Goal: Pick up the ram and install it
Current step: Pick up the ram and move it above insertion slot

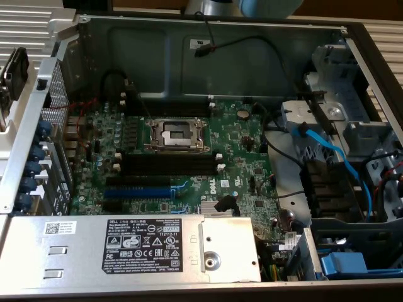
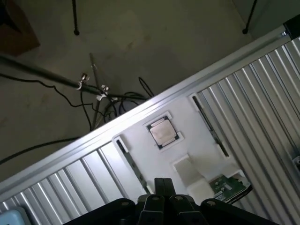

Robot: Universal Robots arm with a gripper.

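Pinched shut on nothing, the gripper [image 2: 162, 183] is hanging over a white tray [image 2: 185, 115]. Just past its fingertips the ram [image 2: 131, 164], a long thin dark stick, is lying along one side edge of the tray; a second stick [image 2: 209, 125] like it is lying along the opposite edge. Between them a CPU chip [image 2: 163, 131] is sitting, with a small green board [image 2: 228, 186] at a near corner. The tray is resting on a ribbed metal table [image 2: 262, 103], with cables [image 2: 108, 101] trailing on the floor beyond. In the exterior view the open computer case [image 1: 157, 44] is showing its motherboard [image 1: 239, 148], the long black memory slots [image 1: 167, 165] unfilled, between the CPU socket [image 1: 176, 134] and the blue expansion slot [image 1: 135, 190].
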